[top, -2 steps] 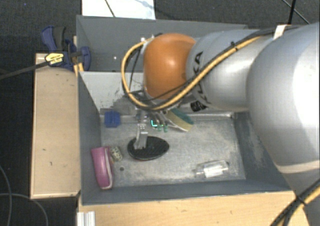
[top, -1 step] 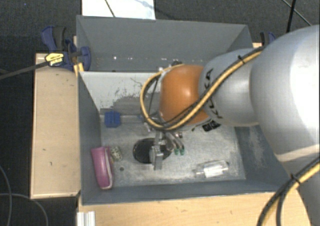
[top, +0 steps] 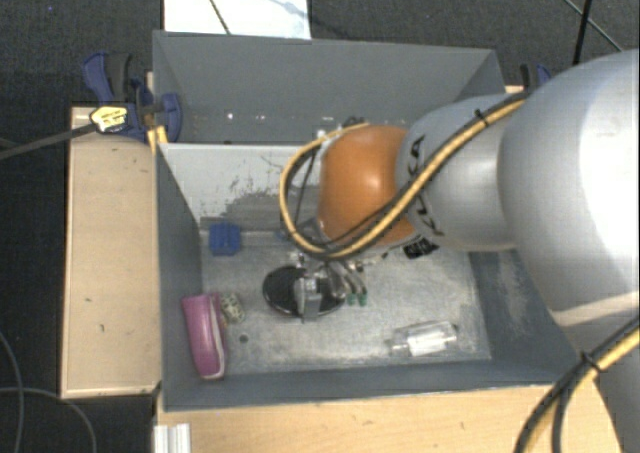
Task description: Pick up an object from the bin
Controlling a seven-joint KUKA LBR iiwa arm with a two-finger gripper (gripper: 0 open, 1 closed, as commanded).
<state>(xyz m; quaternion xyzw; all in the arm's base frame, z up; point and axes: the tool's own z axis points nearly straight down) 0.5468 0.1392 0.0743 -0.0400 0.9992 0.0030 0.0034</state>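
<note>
Bin [top: 330, 91]: few loose items, spread well apart on the floor.

- End effector [top: 322, 293] is low in the bin, near the middle of the floor, below the arm's orange cover [top: 362, 186].
- A black round disc-like object [top: 281, 291] lies just at its left side. The end effector overlaps the disc's right edge, but I cannot tell whether it touches it.
- Open or closed: cannot tell, as the wrist hardware hides the tip. Nothing is visibly gripped.

Other contents:
- blue block [top: 224, 239] near the back left, by the sloped wall
- pink oblong item [top: 203, 334] at the front left, close to the wall
- small speckled piece [top: 233, 309] just beside the pink item
- clear tube-like item [top: 424, 340] at the front right, well apart from the end effector

Step in hand (judgement): the descent or positioning phase of a grasp. The black disc is the likely candidate, being the only thing next to the tool. No lift is evident, and the disc appears to rest on the bin floor.

Next move (judgement): the end effector needs to straddle the disc's edge and close firmly on it. A flat, low disc gives little to bite on, so it may slip out or slide along the metal floor. Once closed, a straight vertical lift should do, since no neighbouring item is close enough to snag.
</note>
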